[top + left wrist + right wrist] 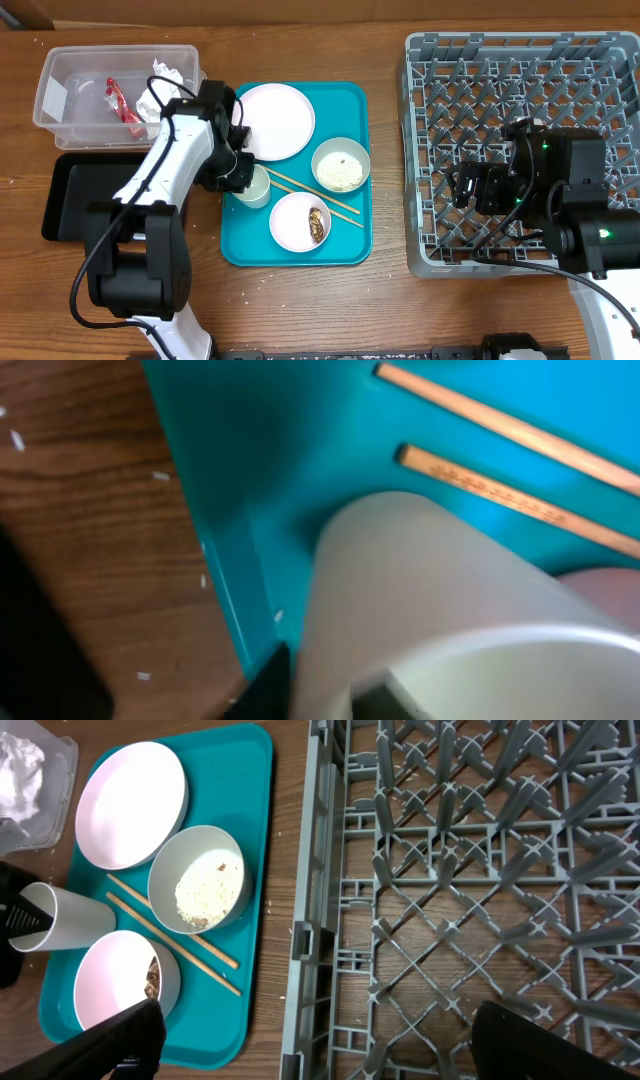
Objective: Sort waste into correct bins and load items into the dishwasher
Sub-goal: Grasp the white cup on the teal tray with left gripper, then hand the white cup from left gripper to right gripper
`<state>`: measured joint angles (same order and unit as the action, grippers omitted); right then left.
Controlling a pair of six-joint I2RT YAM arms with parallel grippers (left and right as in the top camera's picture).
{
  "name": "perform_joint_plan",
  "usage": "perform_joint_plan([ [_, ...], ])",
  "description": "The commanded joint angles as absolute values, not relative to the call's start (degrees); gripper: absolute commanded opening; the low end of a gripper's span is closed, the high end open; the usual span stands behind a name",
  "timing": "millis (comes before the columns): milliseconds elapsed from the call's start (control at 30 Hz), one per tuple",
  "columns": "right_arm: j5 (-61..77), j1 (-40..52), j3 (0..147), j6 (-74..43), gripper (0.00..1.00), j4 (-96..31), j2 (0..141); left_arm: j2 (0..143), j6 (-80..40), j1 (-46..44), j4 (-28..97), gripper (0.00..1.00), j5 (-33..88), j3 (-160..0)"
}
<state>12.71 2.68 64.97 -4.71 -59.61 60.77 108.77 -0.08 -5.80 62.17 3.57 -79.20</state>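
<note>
The left pincer [240,170] is closed on the rim of the small white cup [256,187], which sits tilted at the left edge of the teal tray [345,100], just beside the tray's raised lip. To its left lies the black tray [75,195], with the clear tub [50,80] behind it holding a red wrapper [122,103] and a napkin [168,75]. On the cup's other side the chopsticks [340,207] run slantwise between the rice bowl [341,165] and the bowl with a brown scrap [298,222]; the plate [275,120] lies just behind.

The right pincer [315,1020] hangs wide open and empty over the left part of the grey rack [520,60]. A strip of bare counter [388,150] separates rack and tray.

Only the left wrist view shows one finger inside the cup's wall and one outside; loose rice grains [160,476] lie on the wood.
</note>
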Motion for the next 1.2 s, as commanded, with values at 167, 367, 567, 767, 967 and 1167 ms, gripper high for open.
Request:
perform_joint_plan([
  [167,16.84,2.90,66.02,-4.69,1.00,-58.48,60.58,107.31,0.01,-4.25,64.71,0.04,10.63,-82.21],
  [367,31.97,2.90,65.60,-9.45,1.00,-51.40,61.01,107.31,10.37,2.02,79.24,0.04,36.86,-100.33],
  [567,52.58,2.94,63.68,-12.49,1.00,-35.18,65.41,107.31,19.64,4.47,89.97,0.04,58.43,-108.84],
  [767,66.94,3.55,63.68,-12.49,0.95,-21.85,72.29,107.20,26.63,1.78,96.84,0.04,64.90,-107.83],
  [967,68.42,8.95,63.68,-12.23,0.95,-18.57,76.84,107.24,26.85,-3.14,96.82,0.04,69.06,-107.83],
  [1167,69.19,13.50,63.68,-12.25,0.91,-13.63,77.49,107.37,27.05,-6.04,96.71,0.04,70.37,-107.83],
])
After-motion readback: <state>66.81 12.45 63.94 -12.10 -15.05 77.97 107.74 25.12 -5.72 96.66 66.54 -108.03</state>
